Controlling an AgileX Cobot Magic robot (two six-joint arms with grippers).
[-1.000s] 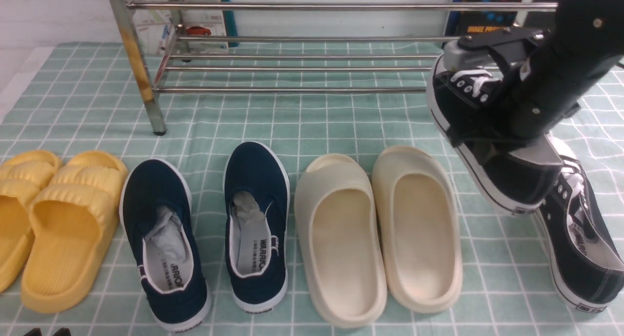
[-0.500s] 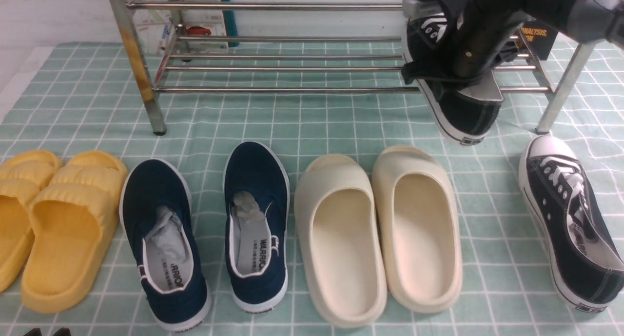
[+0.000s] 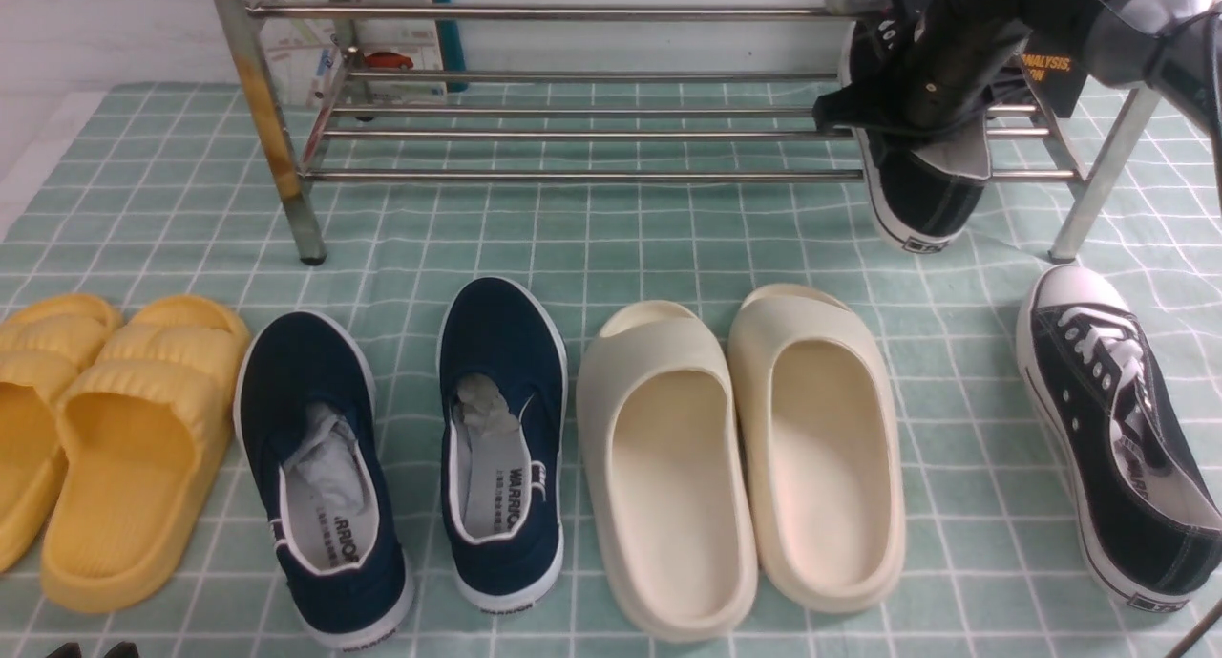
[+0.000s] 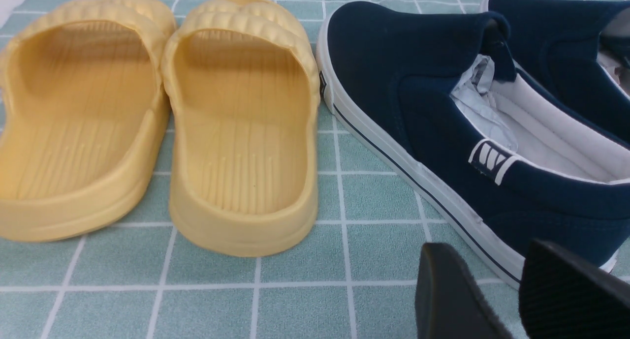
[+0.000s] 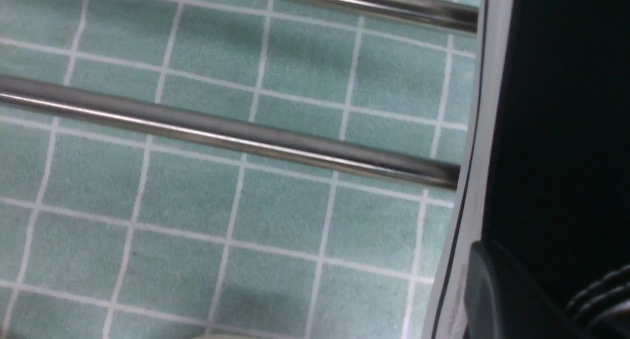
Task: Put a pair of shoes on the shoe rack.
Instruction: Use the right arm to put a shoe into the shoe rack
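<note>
Sneaker point(image 3: 928, 204) toe away (heel toward camera)

a mint-green checked cloth point(image 3: 668, 238) carries, in a row from left to right, a pair of yellow slides point(image 3: 124, 448), two navy slip-ons point(image 3: 501, 352), two cream slides point(image 3: 659, 467) and one black sneaker point(image 3: 1107, 400), with the shoe rack point(image 3: 282, 161) standing on its legs behind them.
</note>
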